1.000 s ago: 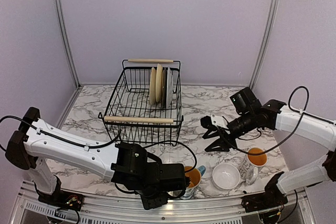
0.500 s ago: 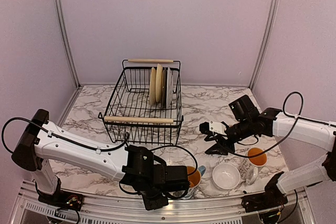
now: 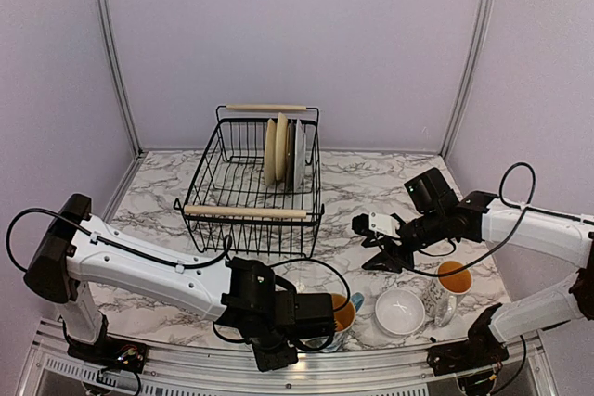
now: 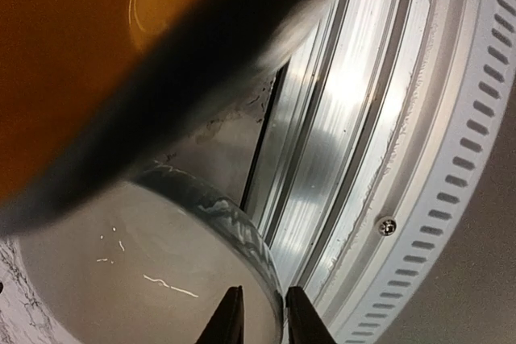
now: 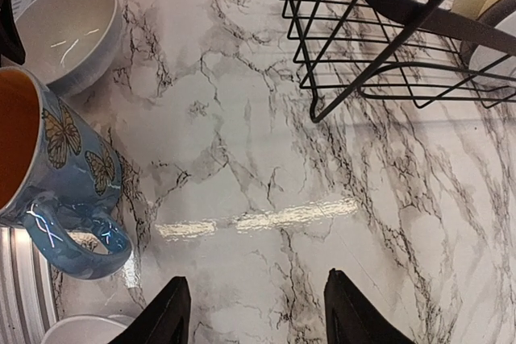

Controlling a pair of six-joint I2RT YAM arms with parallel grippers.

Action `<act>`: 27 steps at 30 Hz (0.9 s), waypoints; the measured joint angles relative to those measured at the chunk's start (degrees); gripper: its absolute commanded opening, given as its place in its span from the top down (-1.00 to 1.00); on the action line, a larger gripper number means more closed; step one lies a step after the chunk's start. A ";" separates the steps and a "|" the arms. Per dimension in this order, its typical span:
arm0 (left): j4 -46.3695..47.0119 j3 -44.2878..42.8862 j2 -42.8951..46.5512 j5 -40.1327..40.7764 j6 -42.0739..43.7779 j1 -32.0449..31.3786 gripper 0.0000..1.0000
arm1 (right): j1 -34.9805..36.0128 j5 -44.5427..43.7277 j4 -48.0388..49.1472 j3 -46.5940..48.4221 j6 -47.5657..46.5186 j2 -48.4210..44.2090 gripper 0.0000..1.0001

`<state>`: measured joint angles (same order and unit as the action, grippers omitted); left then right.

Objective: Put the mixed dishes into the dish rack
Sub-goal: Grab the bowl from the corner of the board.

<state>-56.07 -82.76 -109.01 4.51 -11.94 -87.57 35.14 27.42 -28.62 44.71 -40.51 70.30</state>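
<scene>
While low, left gripper point(image 4: 258, 321) astride bowl point(image 4: 121, 279).

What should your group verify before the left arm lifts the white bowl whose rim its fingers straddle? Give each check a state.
1. Left gripper straddles the white bowl at its rim: ok.
2. Grip firm on that rim: cannot tell.
3. Butterfly mug stands apart from the bowl: cannot tell; it is very close.
4. Right gripper open and empty: ok.
5. Dish rack has free slots beside the plates: ok.
</scene>
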 measured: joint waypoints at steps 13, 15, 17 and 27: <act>-1.73 -2.01 -1.14 -0.42 0.59 0.00 1.00 | 0.00 -0.22 0.17 0.00 0.00 0.31 -0.09; -2.27 -2.12 -1.20 -0.39 0.55 0.00 1.00 | 0.00 -0.44 0.20 0.00 0.00 0.31 -0.09; -2.80 -2.67 -1.29 -0.52 0.50 0.07 1.00 | 0.00 -0.61 0.22 -0.02 0.00 0.31 -0.09; -8.63 -12.04 2.58 -1.90 -0.94 1.01 1.00 | 0.00 -1.05 0.35 -0.02 0.00 1.03 -0.09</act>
<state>-64.71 -94.80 -106.43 2.61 -12.88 -86.56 35.14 26.37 -28.27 44.69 -40.51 71.33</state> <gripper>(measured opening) 0.032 0.545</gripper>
